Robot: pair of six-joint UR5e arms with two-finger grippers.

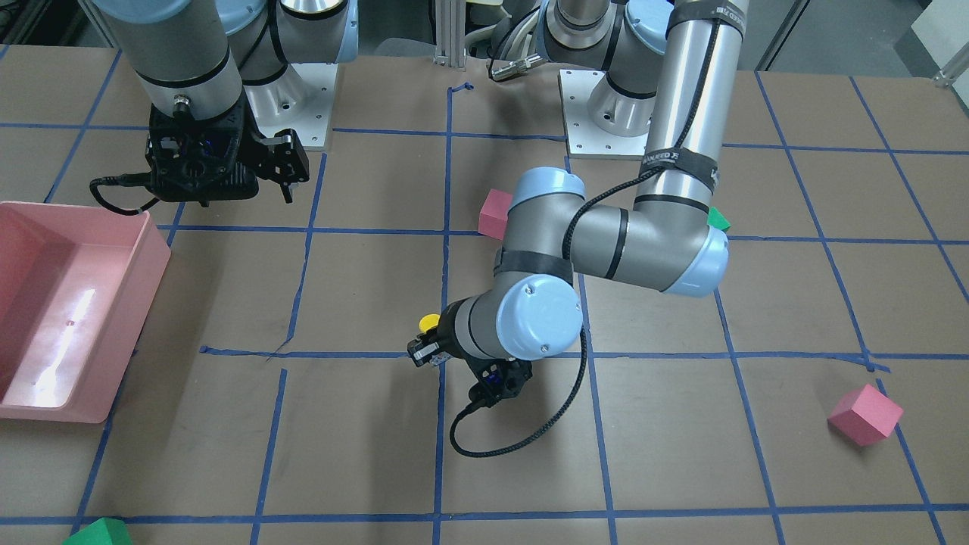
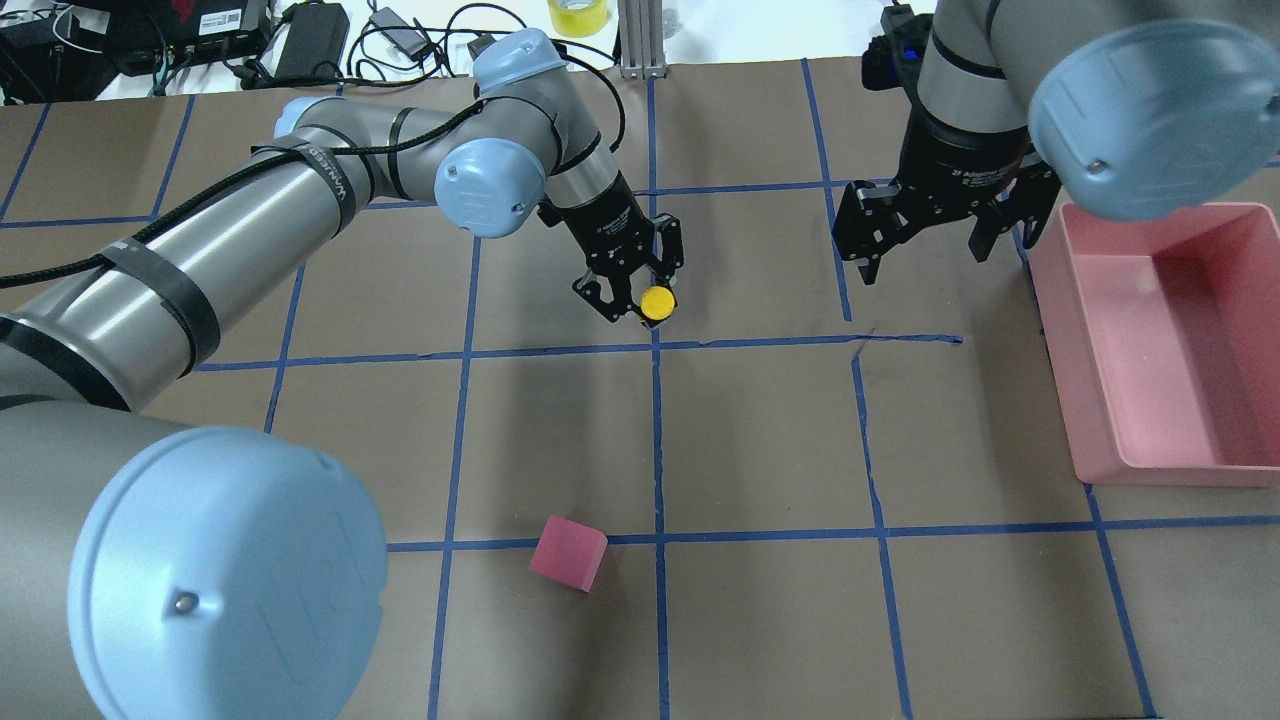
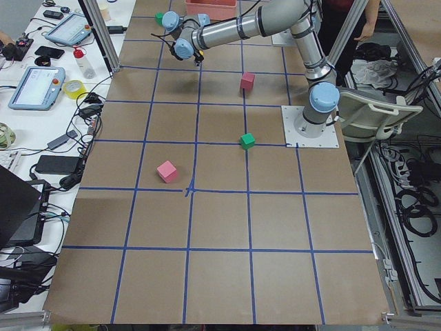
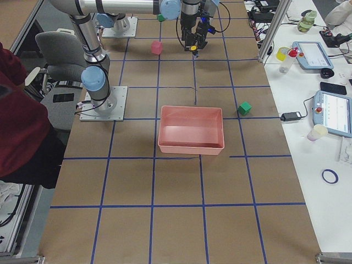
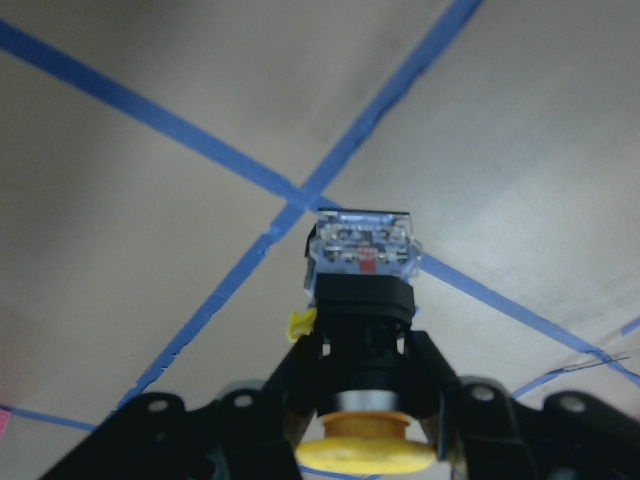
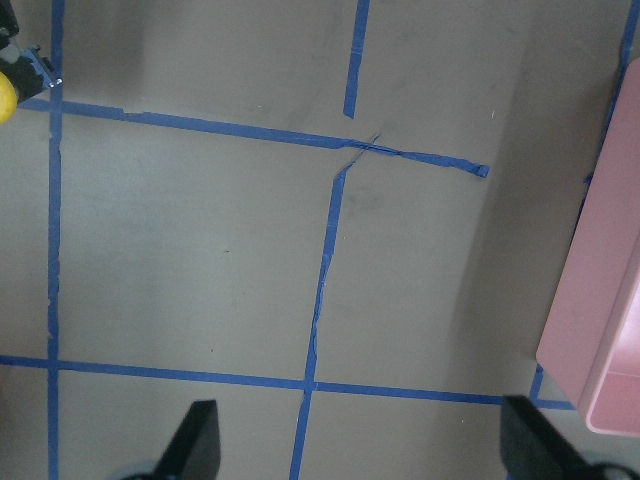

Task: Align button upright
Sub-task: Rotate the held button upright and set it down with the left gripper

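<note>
While our left gripper [image 2: 638, 292] is clamped on the button [image 5: 361, 285] at upper centre, over a tape crossing [image 5: 300, 200], we judge standing-up underway; next, seat its base flat. Our right gripper [image 2: 925, 255] hangs with its fingers apart.

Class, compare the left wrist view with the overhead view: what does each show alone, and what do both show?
Left wrist only: the black body and clear terminal block of the button. Overhead only: the open right gripper, the pink bin and the whole of a pink cube. Both: the left gripper shut on the button, with its yellow cap showing.
</note>
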